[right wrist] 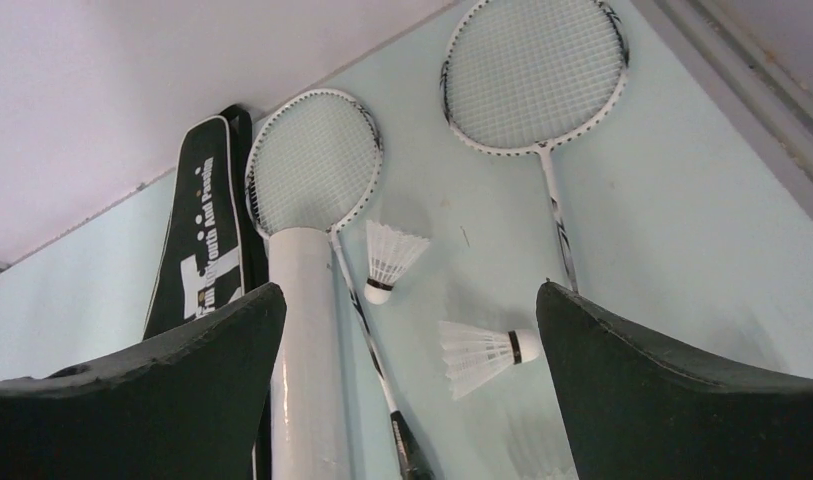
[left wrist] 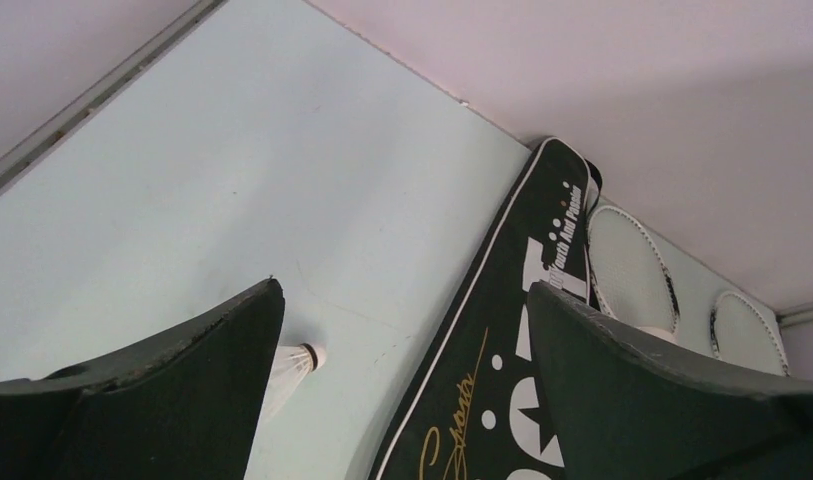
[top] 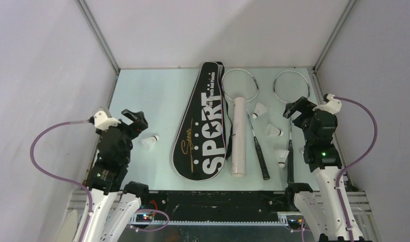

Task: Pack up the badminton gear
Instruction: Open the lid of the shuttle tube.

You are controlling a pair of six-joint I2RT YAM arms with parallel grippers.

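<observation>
The black "SPORT" bag (top: pixel 205 123) lies flat in the middle of the table. Right of it lie the white tube (top: pixel 239 136) and two silver rackets (top: pixel 240 84) (top: pixel 291 86), handles toward me. Several white shuttlecocks are scattered: one (top: pixel 151 142) left of the bag, the others (top: pixel 259 110) (top: pixel 274 131) (top: pixel 281 157) between the rackets. My left gripper (top: pixel 134 122) hovers open above the left shuttlecock (left wrist: pixel 297 365). My right gripper (top: pixel 299 108) hangs open over the right racket's shaft. Neither holds anything.
White walls with metal corner posts (top: pixel 99 35) enclose the pale green table (top: pixel 157 96) on three sides. The black rail (top: pixel 213 199) with the arm bases runs along the near edge. Purple cables (top: pixel 41 151) loop off both wrists.
</observation>
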